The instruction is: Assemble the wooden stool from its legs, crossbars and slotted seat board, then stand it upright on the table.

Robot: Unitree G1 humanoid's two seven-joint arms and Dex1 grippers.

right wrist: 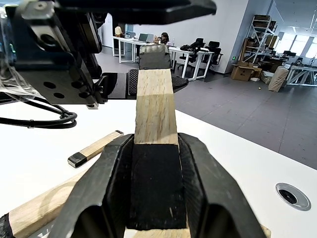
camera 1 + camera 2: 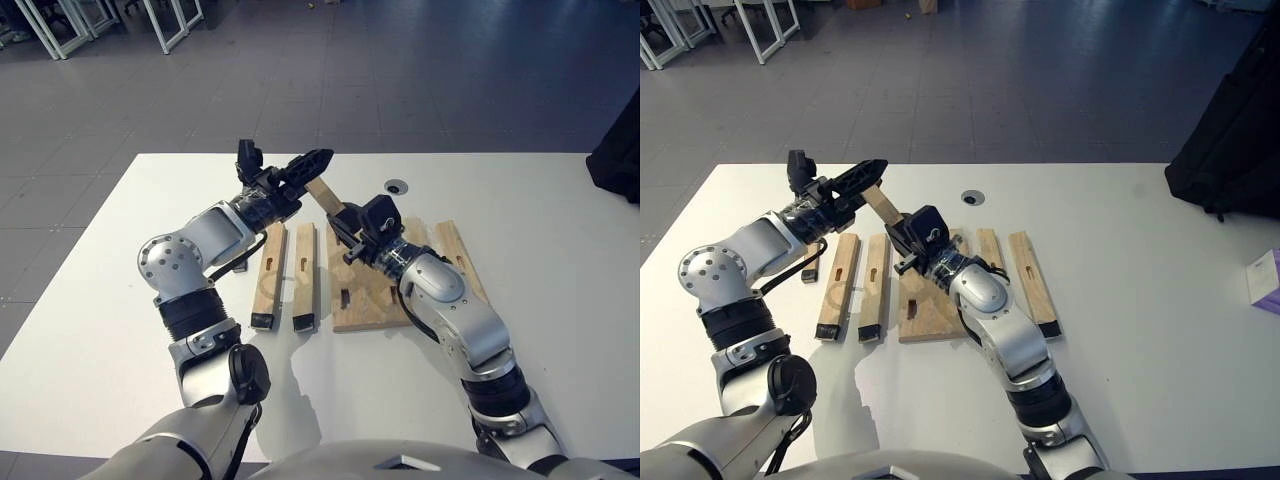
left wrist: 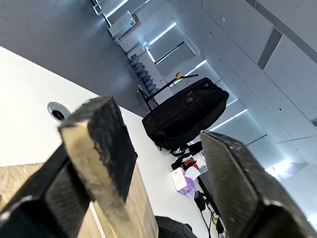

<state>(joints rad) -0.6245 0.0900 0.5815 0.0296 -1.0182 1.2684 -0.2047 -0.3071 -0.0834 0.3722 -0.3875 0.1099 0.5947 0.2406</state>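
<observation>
The right tool [image 2: 343,218] was clamped on a wooden crossbar [image 2: 321,192], held raised above the seat board [image 2: 362,305] on the worktop [image 2: 560,260]. The left tool [image 2: 310,163] stood open around the crossbar's far, black-tipped end.

Pale, unvarnished wooden crossbar [image 2: 321,192] with visible grain, its ends coated matt black and slightly rough. The right gripper [image 2: 340,216] clasping it has smooth, matt black plastic jaws; the left gripper [image 2: 318,160] is the same plastic. The seat board [image 2: 372,305] is raw, coarse-grained wood. The worktop [image 2: 560,260] is smooth matt white, with a silvery metal-looking grommet [image 2: 397,186].
</observation>
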